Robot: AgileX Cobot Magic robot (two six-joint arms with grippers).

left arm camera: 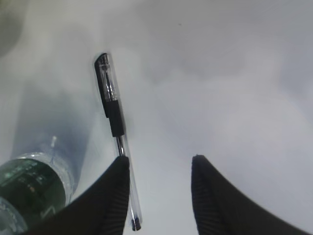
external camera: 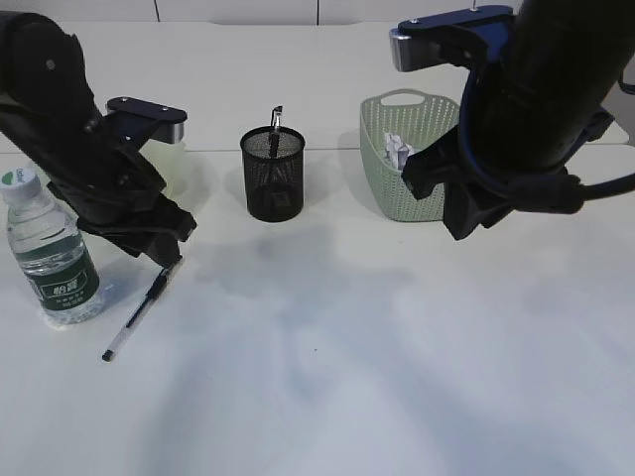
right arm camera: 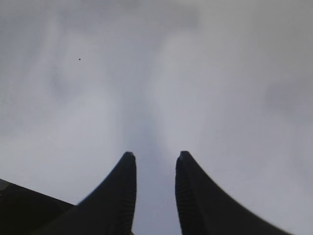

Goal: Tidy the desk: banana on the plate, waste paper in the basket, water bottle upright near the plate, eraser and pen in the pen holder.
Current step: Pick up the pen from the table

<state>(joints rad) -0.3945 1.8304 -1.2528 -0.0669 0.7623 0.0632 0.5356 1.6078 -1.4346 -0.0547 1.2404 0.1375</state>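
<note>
A clear pen with a black grip lies slanted on the white table, next to the upright water bottle. My left gripper is open and low over the pen's upper end. In the left wrist view the pen runs along the inside of the left finger, and the jaws are apart, with the bottle at the lower left. The black mesh pen holder has a thin dark item sticking out. Waste paper lies in the green basket. My right gripper is open and empty. Banana and eraser are out of view.
A pale plate-like shape shows partly behind the left arm. The right arm hangs in front of the basket's right side. The table's back edge runs behind the holder and the basket.
</note>
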